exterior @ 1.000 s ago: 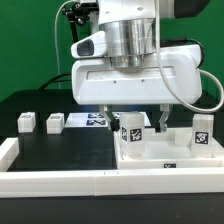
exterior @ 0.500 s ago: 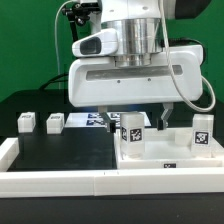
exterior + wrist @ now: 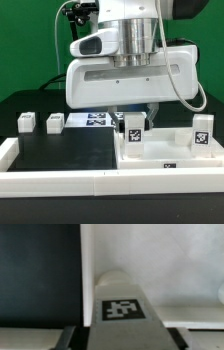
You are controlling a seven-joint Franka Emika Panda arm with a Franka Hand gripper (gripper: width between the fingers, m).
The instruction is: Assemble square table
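**Operator:** What are the jaws doing at this moment?

**Spotter:** Your jaws are closing on a small white post with a black-and-white tag (image 3: 132,127). In the wrist view you are seeing the same post (image 3: 122,308) running up the middle. A grey pad (image 3: 72,339) is closing in on either side of it.

**Operator:** Where is that post standing?

**Spotter:** It is standing upright on the large white square plastic slab with a raised rim (image 3: 165,160), at the slab's near corner on the exterior view's left. In your wrist view the slab (image 3: 180,269) is filling one side of the picture. The black bench (image 3: 40,274) is starting right along the slab's edge, just beside the post.

**Operator:** And the other parts?

**Spotter:** A second tagged white post (image 3: 203,128) is standing upright at the slab's near corner on the exterior view's right, well apart from the one between your jaws. A third post (image 3: 27,122) and a fourth post (image 3: 54,122) are sitting on the bench off the slab's side, toward the exterior view's left. They are near each other but not touching. The marker board (image 3: 92,119) is lying flat between those two and the slab. A long white rail (image 3: 60,182) is running along the bench in front of the slab's near edge. The arm's broad white housing (image 3: 130,80) is hanging directly over the slab's near edge.
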